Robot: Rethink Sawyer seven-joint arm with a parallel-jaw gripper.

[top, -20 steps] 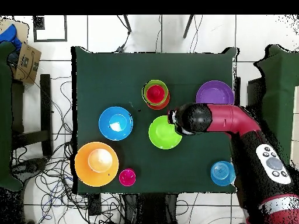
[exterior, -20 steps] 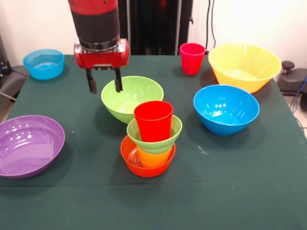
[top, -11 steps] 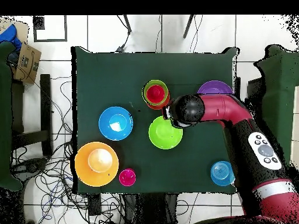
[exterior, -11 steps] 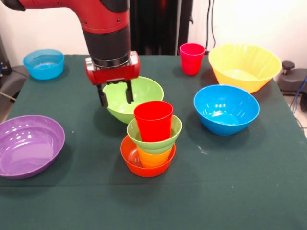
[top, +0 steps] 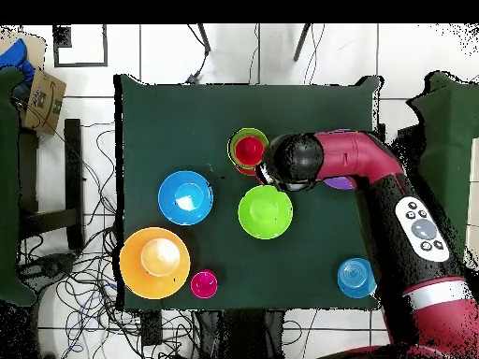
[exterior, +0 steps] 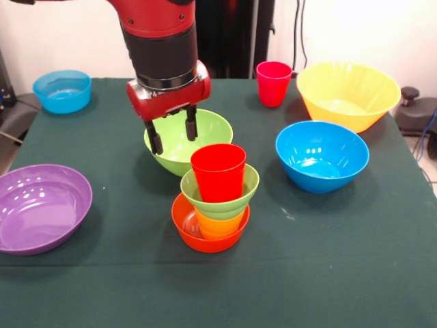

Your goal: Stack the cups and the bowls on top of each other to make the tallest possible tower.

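The tower stands mid-table: a small orange bowl (exterior: 205, 236) holds a yellow-orange cup (exterior: 220, 224), then a small green bowl (exterior: 222, 193), with a red cup (exterior: 218, 172) on top. From overhead the tower (top: 250, 150) shows as a red disc ringed in green. My gripper (exterior: 173, 135) hangs open and empty over the left rim of a larger green bowl (exterior: 208, 133), just behind and left of the tower. A pink-magenta cup (exterior: 273, 83) stands at the back. In the overhead view the wrist hides the fingertips.
A blue bowl (exterior: 321, 156) sits right of the tower, and a large yellow bowl (exterior: 348, 92) is behind it. A wide purple bowl (exterior: 41, 207) lies at the left edge, a small blue bowl (exterior: 63, 90) at the back left. My arm (top: 374, 182) covers most of the purple bowl overhead.
My gripper has swung rightward and nearer in the front view, from beside the larger green bowl to over its rim, close to the tower. It stays open. No object moved.
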